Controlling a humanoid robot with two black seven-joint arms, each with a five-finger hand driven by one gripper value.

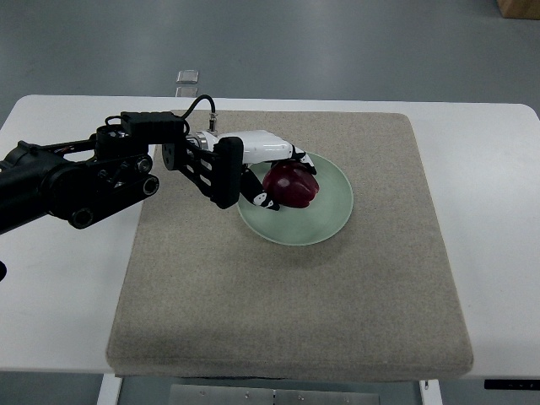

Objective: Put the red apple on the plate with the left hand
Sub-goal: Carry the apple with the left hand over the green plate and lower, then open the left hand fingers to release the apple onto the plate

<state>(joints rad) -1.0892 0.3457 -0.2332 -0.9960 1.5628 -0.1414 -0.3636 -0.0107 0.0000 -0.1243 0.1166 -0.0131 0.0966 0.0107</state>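
Now, apple: we see the red apple (292, 186) over the pale green plate (325, 221).
Fingers: left hand (268, 173) wrapped round it.
Handling: we judge it firm, smooth, rollable; hold its sides.

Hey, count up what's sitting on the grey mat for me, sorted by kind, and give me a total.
Red apple: 1, over the plate with the left hand around it
Pale green plate: 1, on the grey mat
Total: 2
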